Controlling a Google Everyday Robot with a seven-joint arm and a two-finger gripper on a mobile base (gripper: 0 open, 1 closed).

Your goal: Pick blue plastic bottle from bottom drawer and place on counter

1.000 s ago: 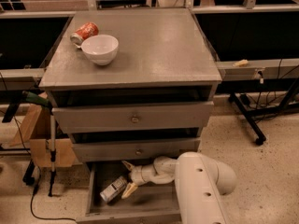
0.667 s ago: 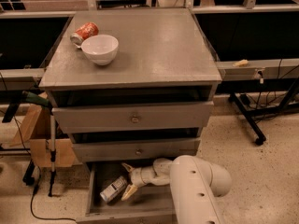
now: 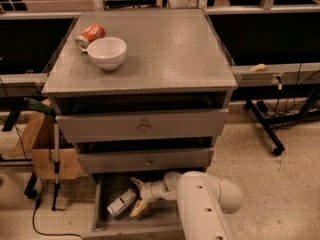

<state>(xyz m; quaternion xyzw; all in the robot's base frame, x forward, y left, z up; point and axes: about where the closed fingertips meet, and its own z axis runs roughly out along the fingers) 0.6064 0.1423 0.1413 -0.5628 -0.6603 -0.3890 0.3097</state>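
Blue plastic bottle [image 3: 121, 202] lies on its side, tilted, in the bottom drawer [image 3: 96, 204], lower left of centre in the frame; not yet lifted.

Risks, left to right:
- Drawer's left wall is near the bottle's lower end. A sideways nudge would likely roll or slide the bottle against that wall, out of line with the jaws.
- Soda can [image 3: 90, 34] and white bowl [image 3: 106, 51] sit at upper left on the tabletop [image 3: 170, 49]. A release too far left could knock either; the bare area to their right looks safer.
- End effector [image 3: 134, 197] is inside the drawer, fingers spread open, just beside the bottle's upper end and not closed on it. Closing near the tip of a smooth round body may squeeze it out.
- Middle drawer front [image 3: 150, 160] overhangs the work area. A straight lift could clip it with the bottle or the arm [image 3: 202, 204].
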